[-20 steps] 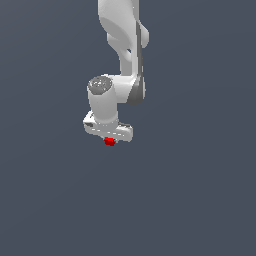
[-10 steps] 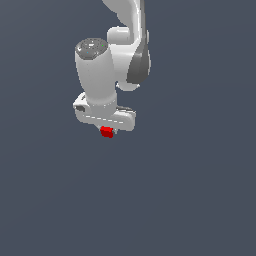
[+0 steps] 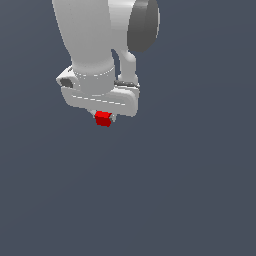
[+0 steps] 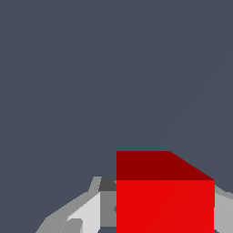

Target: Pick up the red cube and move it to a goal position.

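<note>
The claw [image 3: 103, 118] is closed on the cube [image 3: 103, 119], which sits between its fingers just under the white claw body [image 3: 97, 97]. In the exterior view nearly the whole cube shows below that body, with a bit of pale finger [image 3: 113, 117] touching it on the exterior view's right. In the wrist view the cube [image 4: 164, 200] fills the space between the claw's fingers [image 4: 86, 211], one grey finger against each side face, its bright front face and darker top face both plain.

Above the claw body the thick white arm [image 3: 82, 35] rises out of view, with a dark grey joint cap [image 3: 143, 22] on the exterior view's right of it.

Around the cube, on every side, lies only a flat, even dark blue-grey ground [image 3: 190, 175]; nothing touches the cube apart from the fingers. Whether that ground is a tabletop or plain backdrop cannot be told.
</note>
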You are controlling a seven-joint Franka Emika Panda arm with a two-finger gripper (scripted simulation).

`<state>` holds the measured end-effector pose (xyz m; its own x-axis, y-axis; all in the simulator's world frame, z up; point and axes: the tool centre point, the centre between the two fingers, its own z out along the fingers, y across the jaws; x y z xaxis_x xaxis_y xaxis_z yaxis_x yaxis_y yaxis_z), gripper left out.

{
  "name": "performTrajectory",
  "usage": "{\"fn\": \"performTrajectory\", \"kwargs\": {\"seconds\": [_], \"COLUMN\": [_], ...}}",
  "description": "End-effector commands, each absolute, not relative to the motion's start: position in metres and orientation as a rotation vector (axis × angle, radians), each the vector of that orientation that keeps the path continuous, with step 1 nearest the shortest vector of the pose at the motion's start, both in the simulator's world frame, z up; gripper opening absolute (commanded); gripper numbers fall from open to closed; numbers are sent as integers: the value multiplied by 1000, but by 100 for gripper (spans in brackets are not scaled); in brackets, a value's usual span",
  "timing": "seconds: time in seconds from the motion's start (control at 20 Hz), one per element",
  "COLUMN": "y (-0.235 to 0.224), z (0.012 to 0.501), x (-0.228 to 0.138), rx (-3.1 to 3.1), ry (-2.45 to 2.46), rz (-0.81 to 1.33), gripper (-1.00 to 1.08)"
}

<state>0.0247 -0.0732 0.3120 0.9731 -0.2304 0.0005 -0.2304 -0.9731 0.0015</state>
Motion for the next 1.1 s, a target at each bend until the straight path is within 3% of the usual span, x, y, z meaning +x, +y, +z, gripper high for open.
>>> {"fn": "performTrajectory", "kwargs": {"seconds": [0.0,1.05], "y": [-72,-68], "z": [335,456], "x": [30,66], "rx": [3119,3120], "ry": [-364,-363], "rz": [0,0], "gripper": [-100,-100]}}
